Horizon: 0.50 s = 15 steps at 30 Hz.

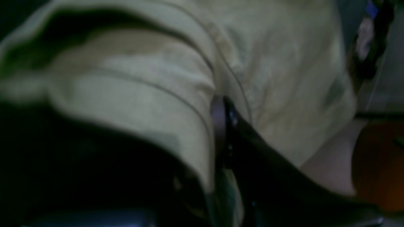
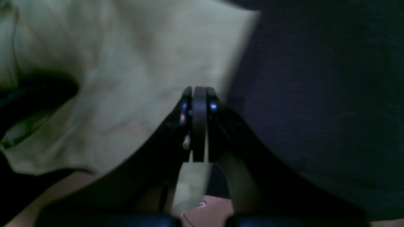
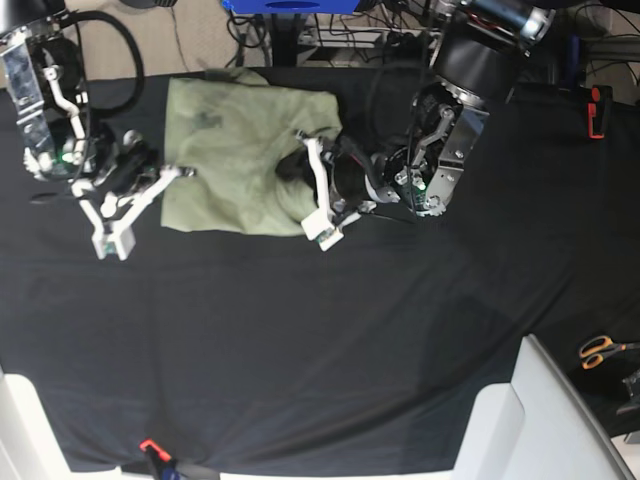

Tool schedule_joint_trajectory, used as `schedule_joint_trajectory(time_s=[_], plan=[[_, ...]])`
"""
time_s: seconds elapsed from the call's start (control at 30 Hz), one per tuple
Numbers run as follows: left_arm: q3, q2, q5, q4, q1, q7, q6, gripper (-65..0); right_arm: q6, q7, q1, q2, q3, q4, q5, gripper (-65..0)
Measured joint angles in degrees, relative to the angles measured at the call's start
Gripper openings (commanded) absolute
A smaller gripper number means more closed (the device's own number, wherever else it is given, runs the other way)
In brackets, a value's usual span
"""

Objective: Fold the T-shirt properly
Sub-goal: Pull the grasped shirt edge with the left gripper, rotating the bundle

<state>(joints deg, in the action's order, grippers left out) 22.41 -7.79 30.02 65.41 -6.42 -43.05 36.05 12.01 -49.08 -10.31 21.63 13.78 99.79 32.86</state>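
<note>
While lying part-folded at the far side of the table (image 3: 300,330), T-shirt (image 3: 235,150): soft, light, limp cotton, best pinched at hems and corners. Left claw (image 1: 221,126) clamped on its cloth; right claw (image 2: 199,126) shut, empty, above its edge.

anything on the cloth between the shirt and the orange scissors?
No. In the base view the stretch of black table cloth between the T-shirt and the orange scissors is bare, apart from the left arm reaching over it near the shirt.
</note>
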Motion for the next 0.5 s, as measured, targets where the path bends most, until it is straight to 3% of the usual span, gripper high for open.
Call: schedule_joint_trajectory(time_s=[0.2,0.33,0.5], plan=[[11.0,-3.9,0.0,-3.3,-6.8,0.7,0.2,-65.0,0.0,-0.2,0.1,0.0,-0.2,0.0,0.0,-65.0],[16.8,-4.5,-5.6,-3.5,-10.6,1.4,1.4,-65.0,0.0,-0.2,0.1,0.0,-0.2,0.0,-0.1,-65.0],[22.1,-2.7,-14.4,-6.6,-14.9,3.7,3.0,-65.0,0.0,-0.2,0.1,0.0,-0.2,0.0,-0.1,-65.0]])
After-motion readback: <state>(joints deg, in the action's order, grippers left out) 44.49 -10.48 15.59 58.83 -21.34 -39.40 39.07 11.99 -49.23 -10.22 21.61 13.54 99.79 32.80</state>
